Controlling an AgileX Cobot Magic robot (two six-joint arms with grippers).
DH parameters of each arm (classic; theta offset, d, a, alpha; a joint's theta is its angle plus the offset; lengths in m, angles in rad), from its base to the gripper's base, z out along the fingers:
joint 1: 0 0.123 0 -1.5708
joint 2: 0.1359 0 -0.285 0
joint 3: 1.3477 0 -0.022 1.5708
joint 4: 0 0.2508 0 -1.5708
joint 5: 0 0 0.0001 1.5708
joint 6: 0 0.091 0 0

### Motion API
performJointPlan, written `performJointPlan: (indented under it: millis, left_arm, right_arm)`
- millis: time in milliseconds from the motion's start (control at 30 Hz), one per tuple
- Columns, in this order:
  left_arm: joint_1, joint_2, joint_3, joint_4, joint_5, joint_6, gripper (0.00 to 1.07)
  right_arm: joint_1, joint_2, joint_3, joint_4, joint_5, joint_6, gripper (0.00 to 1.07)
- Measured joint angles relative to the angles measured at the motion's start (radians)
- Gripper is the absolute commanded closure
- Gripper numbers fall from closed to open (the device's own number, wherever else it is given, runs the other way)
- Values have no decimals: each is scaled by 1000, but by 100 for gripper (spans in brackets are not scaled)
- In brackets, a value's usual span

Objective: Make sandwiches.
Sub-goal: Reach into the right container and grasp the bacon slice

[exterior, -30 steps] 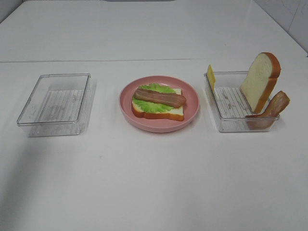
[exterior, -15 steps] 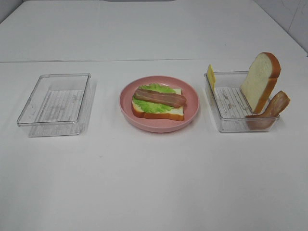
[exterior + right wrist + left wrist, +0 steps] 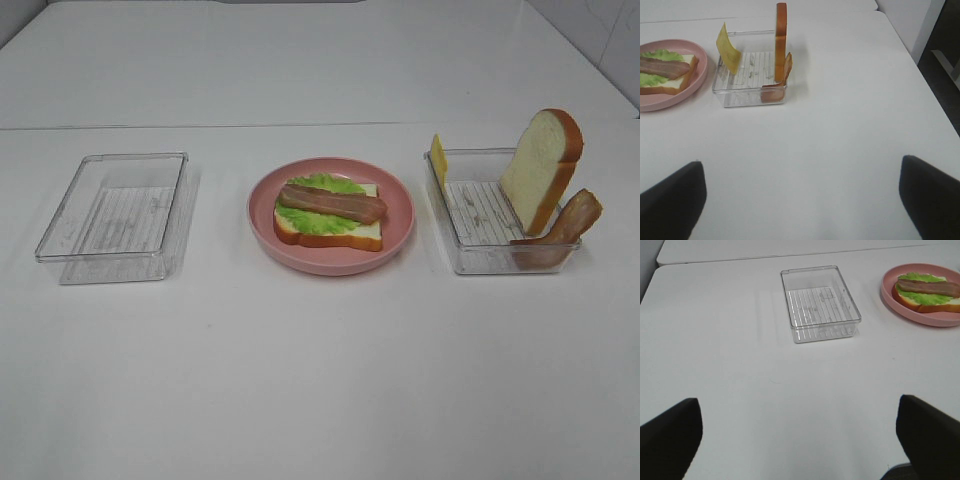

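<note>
A half-built sandwich (image 3: 328, 215) lies on the round pink plate (image 3: 400, 215) at the table's centre: one bread slice, a green lettuce leaf (image 3: 312, 222) and a bacon strip (image 3: 333, 203) on top. It also shows in the left wrist view (image 3: 927, 292) and the right wrist view (image 3: 665, 72). A second bread slice (image 3: 541, 168) stands upright in the right clear tray (image 3: 480, 255), with a bacon strip (image 3: 566, 224) and a yellow cheese square (image 3: 438, 158) leaning on its walls. My left gripper (image 3: 797, 405) and right gripper (image 3: 801, 165) are open, empty, well above bare table, and out of the high view.
An empty clear tray (image 3: 115, 215) sits left of the plate; it also shows in the left wrist view (image 3: 819, 302). The white table's right edge (image 3: 920, 75) runs close beyond the right tray. A seam (image 3: 200, 126) crosses the table behind the objects.
</note>
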Motion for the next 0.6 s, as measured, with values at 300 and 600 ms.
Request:
performJointPlan:
  millis: [300, 600]
  left_arm:
    - [0, 0, 0, -4, 0, -4, 7]
    - [97, 0, 0, -4, 0, -4, 7]
  right_arm:
    - [0, 0, 0, 0, 0, 0, 11]
    - [0, 0, 0, 0, 0, 0, 11]
